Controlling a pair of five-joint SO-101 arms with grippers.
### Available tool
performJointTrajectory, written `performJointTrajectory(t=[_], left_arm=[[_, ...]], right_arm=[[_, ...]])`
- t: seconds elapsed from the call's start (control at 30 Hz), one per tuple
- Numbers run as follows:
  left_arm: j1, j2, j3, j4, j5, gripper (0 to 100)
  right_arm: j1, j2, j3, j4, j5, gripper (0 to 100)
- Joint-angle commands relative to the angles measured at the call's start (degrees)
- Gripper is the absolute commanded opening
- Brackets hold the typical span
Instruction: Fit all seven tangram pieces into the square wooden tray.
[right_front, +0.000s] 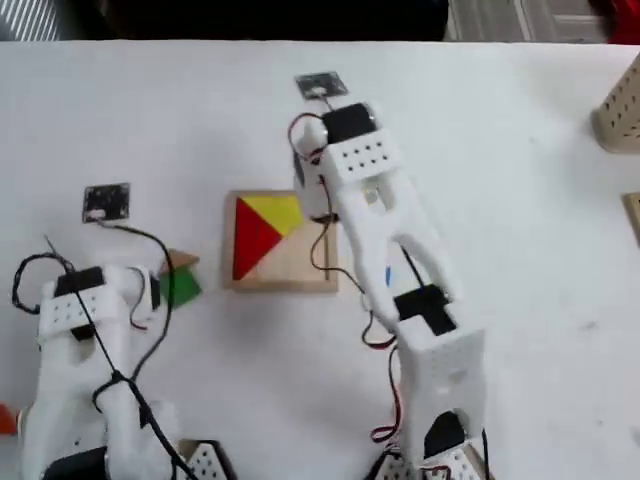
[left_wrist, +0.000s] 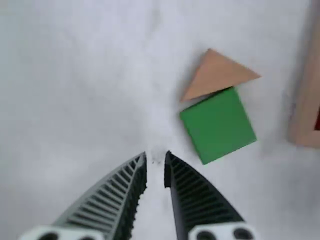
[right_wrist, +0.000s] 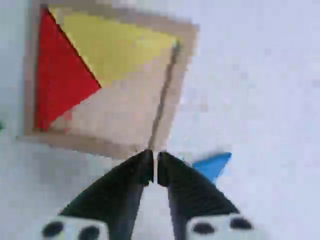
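**Q:** High view: where do the pieces lie?
**A:** The square wooden tray (right_front: 300, 266) sits mid-table. The red triangle (right_front: 252, 240) and yellow triangle (right_front: 276, 212) are seated inside it, meeting along one edge, and the rest of its floor is bare. The green square (right_front: 183, 287) and tan triangle (right_front: 181, 262) lie on the table outside the tray, near the left arm (right_front: 80, 310). The right arm (right_front: 375, 200) stands over the tray's opposite side.

**Q:** Left wrist view?
**A:** The left gripper (left_wrist: 155, 159) hovers over the bare table (left_wrist: 75, 75). Its jaws are drawn almost together and hold nothing. The square and the tan triangle touch each other and lie near the tips but apart from them.

**Q:** Right wrist view?
**A:** The right gripper (right_wrist: 154, 161) is likewise nearly closed and empty, with its tips at the tray's rim. The blue piece (right_wrist: 212, 165) lies on the table just beside them, outside the tray.

**Q:** What could go wrong?
**A:** Three risks seem likely:
- Jaws this narrow would probably push a flat piece rather than straddle it.
- Gripping the square could drag the triangle that touches it.
- The right gripper could knock the rim, shift the tray and unseat the two placed triangles.
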Motion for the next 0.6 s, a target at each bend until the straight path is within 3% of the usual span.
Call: performJointTrajectory(t=[0.0, 0.17, 0.33, 0.57], left_arm=[[7.4, -0.5, -10.2, 4.5, 8.3, 9], [23.1, 0.0, -19.7, 8.6, 16.2, 9], [39.2, 0.7, -20.1, 2.9, 22.6, 9], [41.5, 21.1, -25.4, -3.3, 25.2, 9]], right_arm=[[7.0, -6.5, 14.4, -5.3, 1.3, 1.7], [16.3, -13.5, 35.5, -16.8, 3.4, 1.7], [24.8, -23.6, 53.4, -29.2, 4.9, 1.7], [32.1, -33.7, 63.7, -33.2, 7.6, 1.8]])
